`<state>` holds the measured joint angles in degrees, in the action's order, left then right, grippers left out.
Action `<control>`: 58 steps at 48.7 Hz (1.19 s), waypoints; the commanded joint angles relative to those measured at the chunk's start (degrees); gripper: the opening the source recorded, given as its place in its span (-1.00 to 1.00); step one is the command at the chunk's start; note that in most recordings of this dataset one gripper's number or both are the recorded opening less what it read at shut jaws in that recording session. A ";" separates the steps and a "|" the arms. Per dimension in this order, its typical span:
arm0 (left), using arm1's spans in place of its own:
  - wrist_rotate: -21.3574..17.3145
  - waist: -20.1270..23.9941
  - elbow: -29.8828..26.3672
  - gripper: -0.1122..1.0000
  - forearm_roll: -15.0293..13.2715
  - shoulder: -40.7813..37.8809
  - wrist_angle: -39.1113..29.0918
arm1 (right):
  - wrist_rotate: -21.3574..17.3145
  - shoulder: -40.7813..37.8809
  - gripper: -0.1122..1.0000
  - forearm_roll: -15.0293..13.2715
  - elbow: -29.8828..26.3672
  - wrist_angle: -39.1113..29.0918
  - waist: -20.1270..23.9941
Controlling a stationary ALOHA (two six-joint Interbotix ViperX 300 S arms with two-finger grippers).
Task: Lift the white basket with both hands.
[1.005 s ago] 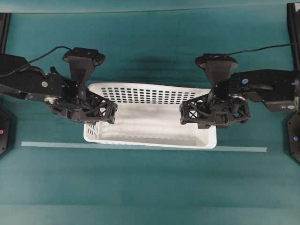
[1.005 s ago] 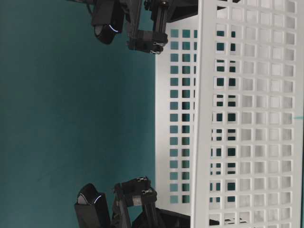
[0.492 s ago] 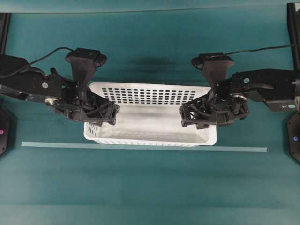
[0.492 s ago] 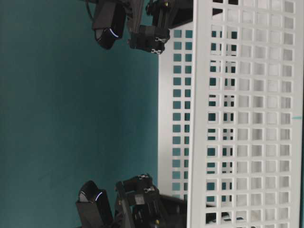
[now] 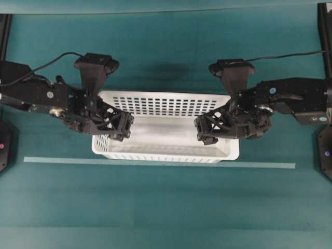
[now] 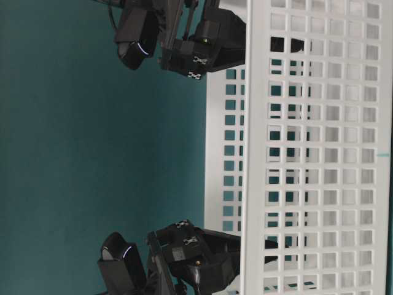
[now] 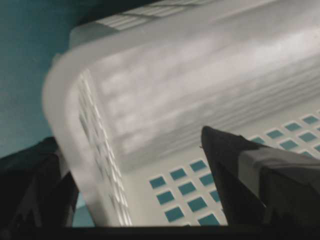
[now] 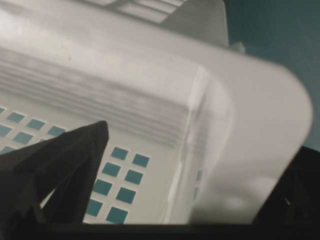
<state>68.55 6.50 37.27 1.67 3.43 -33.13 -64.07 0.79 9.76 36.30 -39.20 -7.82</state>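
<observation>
A teal tabletop [image 5: 166, 207] is filling the scene, with a pale tape line [image 5: 259, 165] running along its near side. The white basket [image 5: 166, 136] is sitting at centre, just behind that line. The left gripper [image 5: 115, 126] is straddling the basket's short wall at nine o'clock, and the right gripper [image 5: 208, 129] is doing likewise at three o'clock. Both wrist views are showing one finger inside the basket and one outside, with the rolled rim between them, but each gripper is open around the wall, not grasping it. The table is keeping the basket level. The floor is not clearing the table.
</observation>
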 commanded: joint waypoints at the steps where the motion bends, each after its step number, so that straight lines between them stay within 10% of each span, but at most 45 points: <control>1: -0.26 -0.09 -0.18 0.83 0.18 -0.70 0.18 | 0.26 -0.97 0.97 -0.09 0.18 0.18 -0.53; 44: -3.34 0.09 0.53 0.83 0.18 19.78 -4.48 | 2.99 16.87 0.97 -2.81 -1.76 -8.96 -4.31; 58: -10.20 0.00 0.35 0.83 0.18 25.84 -3.16 | 12.83 23.99 0.96 -3.25 -2.46 -1.49 -4.13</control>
<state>59.94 6.59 38.58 1.67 28.39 -37.44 -53.09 23.99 6.59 34.89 -43.33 -12.04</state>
